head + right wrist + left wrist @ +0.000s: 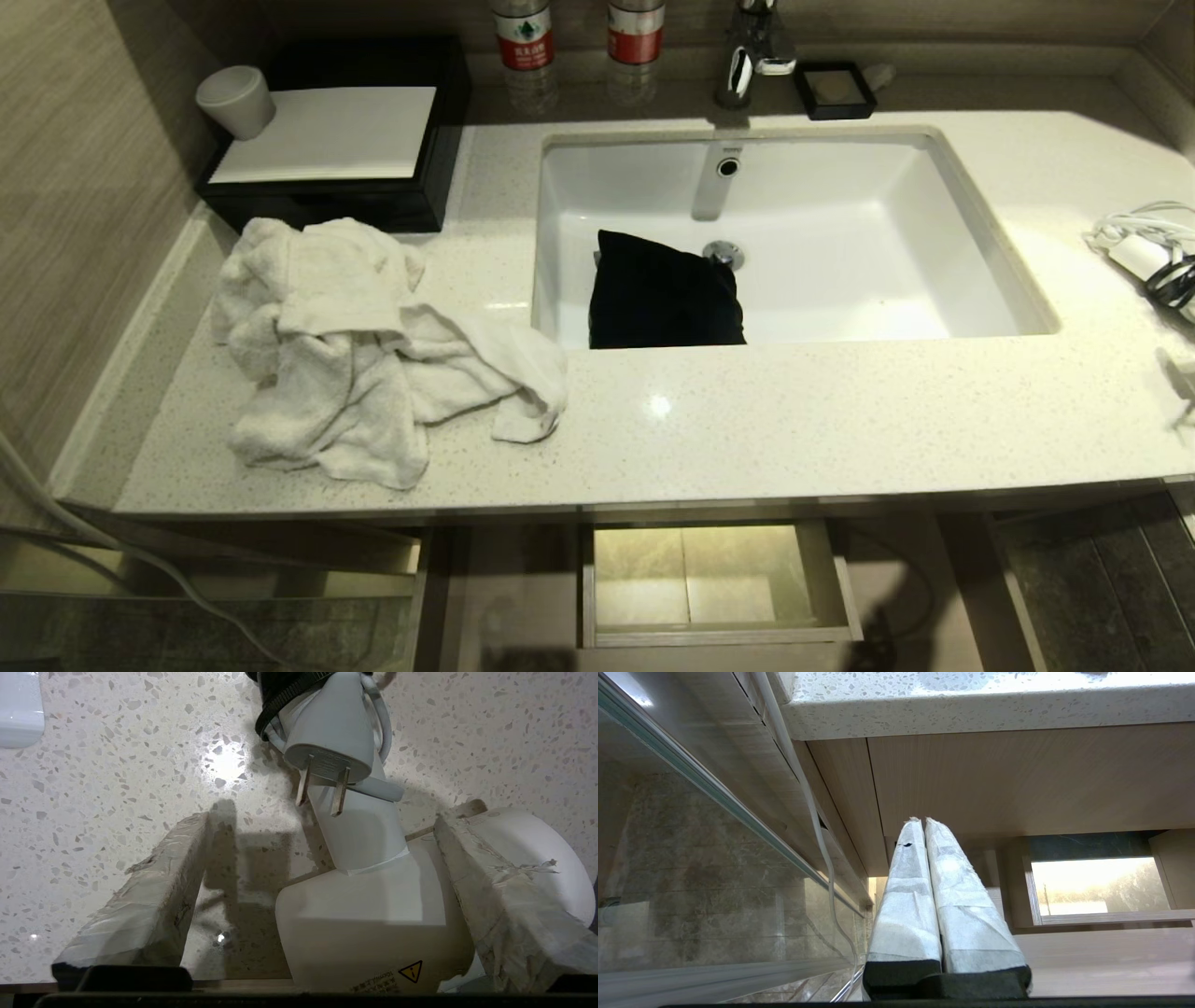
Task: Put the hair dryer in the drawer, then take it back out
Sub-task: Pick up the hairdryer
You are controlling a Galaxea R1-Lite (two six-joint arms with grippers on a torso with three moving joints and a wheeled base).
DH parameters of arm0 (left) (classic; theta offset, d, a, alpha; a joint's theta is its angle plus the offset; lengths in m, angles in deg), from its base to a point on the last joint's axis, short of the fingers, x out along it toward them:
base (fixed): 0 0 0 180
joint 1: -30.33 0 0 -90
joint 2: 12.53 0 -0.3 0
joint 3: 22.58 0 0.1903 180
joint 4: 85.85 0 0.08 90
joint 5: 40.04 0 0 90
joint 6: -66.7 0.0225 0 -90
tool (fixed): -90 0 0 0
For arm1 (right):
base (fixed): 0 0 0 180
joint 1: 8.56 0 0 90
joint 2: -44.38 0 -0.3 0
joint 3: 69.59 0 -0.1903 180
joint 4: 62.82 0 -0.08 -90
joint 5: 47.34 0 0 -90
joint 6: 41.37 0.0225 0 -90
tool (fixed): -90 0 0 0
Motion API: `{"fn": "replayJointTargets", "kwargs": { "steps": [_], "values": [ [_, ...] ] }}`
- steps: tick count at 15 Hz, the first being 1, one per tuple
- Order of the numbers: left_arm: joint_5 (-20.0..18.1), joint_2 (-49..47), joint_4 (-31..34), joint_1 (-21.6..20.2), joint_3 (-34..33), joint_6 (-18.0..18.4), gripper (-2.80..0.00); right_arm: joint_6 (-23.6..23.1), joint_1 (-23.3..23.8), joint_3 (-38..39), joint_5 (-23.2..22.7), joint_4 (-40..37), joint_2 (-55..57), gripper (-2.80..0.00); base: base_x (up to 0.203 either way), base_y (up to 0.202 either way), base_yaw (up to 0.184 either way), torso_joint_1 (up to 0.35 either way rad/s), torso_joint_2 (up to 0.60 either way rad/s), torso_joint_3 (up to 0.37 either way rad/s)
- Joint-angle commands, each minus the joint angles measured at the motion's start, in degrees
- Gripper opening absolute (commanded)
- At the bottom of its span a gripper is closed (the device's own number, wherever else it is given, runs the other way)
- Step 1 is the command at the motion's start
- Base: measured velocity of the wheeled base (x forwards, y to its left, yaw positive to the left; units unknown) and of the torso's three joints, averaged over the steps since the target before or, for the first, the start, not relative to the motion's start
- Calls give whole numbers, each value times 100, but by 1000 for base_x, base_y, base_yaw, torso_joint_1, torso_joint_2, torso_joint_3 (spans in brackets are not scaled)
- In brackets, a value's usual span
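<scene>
1. Right of the sink point(971, 233), on the speckled stone bench point(794, 411), lies the smooth white dryer point(369, 914).
2. Right claw point(317, 896) spread, straddling its barrel; left claw point(931, 835) pressed together under the bench.
3. Drawer point(714, 583) open below.

The hair dryer point(1150, 259) is cut off by the right edge of the head view, where only its bundled cord and part of the white body are seen; in the right wrist view its barrel is cut off by the lower edge. The two bottles point(523, 37) are cropped at the top edge, as is the faucet point(752, 51). The drawer point(714, 583) is partly concealed under the surface point(747, 420). The black pouch point(665, 291) is partly hidden behind the sink point(934, 233) rim.
</scene>
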Motion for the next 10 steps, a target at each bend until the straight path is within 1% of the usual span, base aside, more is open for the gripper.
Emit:
{"fn": "replayJointTargets", "kwargs": {
  "steps": [1,5,7,10],
  "values": [
    [2,0,-1,0,-9,1,-280,-32,60,-8,-138,0,182,0,0,0,0,0,0,0],
    [2,0,-1,0,-9,1,-280,-16,60,30,-350,-30,321,0,0,0,0,0,0,0],
    [2,0,-1,0,-9,1,-280,-39,60,-10,-358,-153,403,0,0,0,0,0,0,0],
    [2,3,-1,0,-1,1,-280,-100,69,19,-252,-167,357,0,0,0,0,0,0,0]
  ]
}}
